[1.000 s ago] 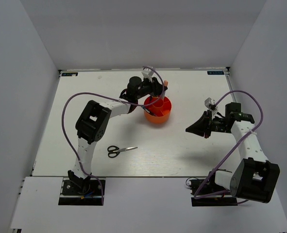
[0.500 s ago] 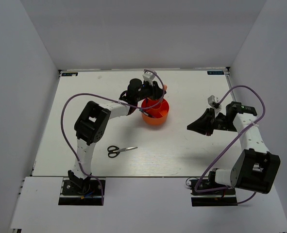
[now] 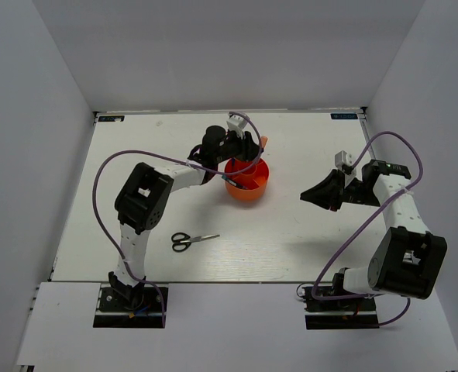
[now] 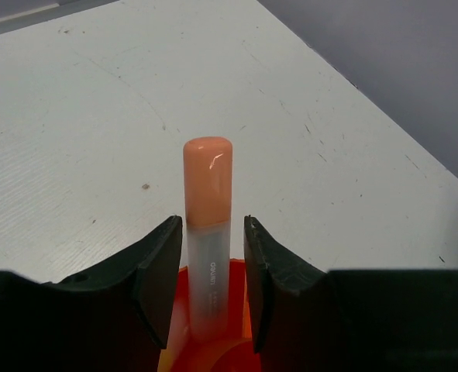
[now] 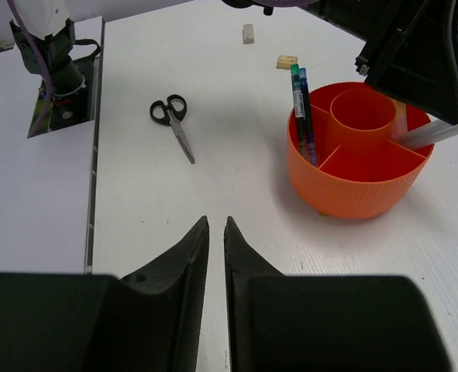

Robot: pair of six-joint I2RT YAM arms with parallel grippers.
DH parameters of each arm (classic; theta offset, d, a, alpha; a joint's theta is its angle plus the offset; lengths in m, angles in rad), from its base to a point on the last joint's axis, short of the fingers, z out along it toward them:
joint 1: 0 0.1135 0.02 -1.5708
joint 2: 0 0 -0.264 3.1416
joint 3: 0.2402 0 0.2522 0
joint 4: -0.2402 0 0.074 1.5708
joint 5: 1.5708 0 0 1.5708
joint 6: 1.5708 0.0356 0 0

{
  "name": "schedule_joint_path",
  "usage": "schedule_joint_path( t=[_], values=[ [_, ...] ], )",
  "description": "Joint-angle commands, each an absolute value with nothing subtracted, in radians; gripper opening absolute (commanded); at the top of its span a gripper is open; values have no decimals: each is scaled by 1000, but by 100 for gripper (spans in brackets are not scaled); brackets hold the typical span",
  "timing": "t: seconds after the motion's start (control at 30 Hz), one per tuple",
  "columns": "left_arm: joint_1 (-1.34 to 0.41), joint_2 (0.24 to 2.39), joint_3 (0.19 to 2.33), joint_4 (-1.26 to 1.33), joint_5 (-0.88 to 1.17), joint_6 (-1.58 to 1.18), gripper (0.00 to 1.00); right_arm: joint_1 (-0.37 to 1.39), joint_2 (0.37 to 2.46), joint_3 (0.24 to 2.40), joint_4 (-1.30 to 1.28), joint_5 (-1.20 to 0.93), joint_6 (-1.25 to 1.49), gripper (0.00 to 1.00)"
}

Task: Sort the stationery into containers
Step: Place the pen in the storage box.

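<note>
The orange-red organizer cup (image 3: 248, 184) stands mid-table; it also shows in the right wrist view (image 5: 352, 182) and, between the jaws, in the left wrist view (image 4: 213, 350). My left gripper (image 3: 248, 147) hovers over the cup. Its jaws (image 4: 213, 221) flank the peach-orange highlighter (image 4: 208, 225), which stands upright in a ring compartment with a small gap on each side. Two dark pens (image 5: 300, 108) lean in another compartment. Black-handled scissors (image 3: 194, 240) lie on the table near the front. My right gripper (image 3: 304, 198) is shut and empty, to the right of the cup.
A white eraser (image 5: 249, 32) and a tan eraser (image 5: 287, 61) lie on the table beyond the cup, towards the left arm's side. The scissors also show in the right wrist view (image 5: 176, 124). Grey walls enclose the table on three sides.
My left gripper has opened a little around the highlighter, and the cup has shifted slightly left. My right gripper has drifted a little towards the back and up.
</note>
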State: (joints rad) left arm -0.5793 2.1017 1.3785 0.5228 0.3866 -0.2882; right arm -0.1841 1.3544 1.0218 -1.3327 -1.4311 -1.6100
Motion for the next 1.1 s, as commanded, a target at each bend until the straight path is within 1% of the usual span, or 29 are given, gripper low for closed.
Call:
schedule_joint_path(
  t=[0.0,0.93,1.0,1.03,1.07],
  values=[
    [-586,2008,1364,505,387,-268,48,-190,1350,1061,-1654,-1474,-1674,16],
    [-581,1945,1324,503,362,-253,47,-195,1339,1057,-1649,-1482,-1658,16],
    [-578,1931,1322,502,354,-253,42,-193,1345,1063,-1651,-1482,-1646,16],
    [-578,1924,1319,499,356,-255,31,-195,1354,1071,-1654,-1482,-1638,16],
    [-578,1910,1319,476,351,-256,26,-195,1364,1077,-1641,-1479,-1606,16]
  ],
)
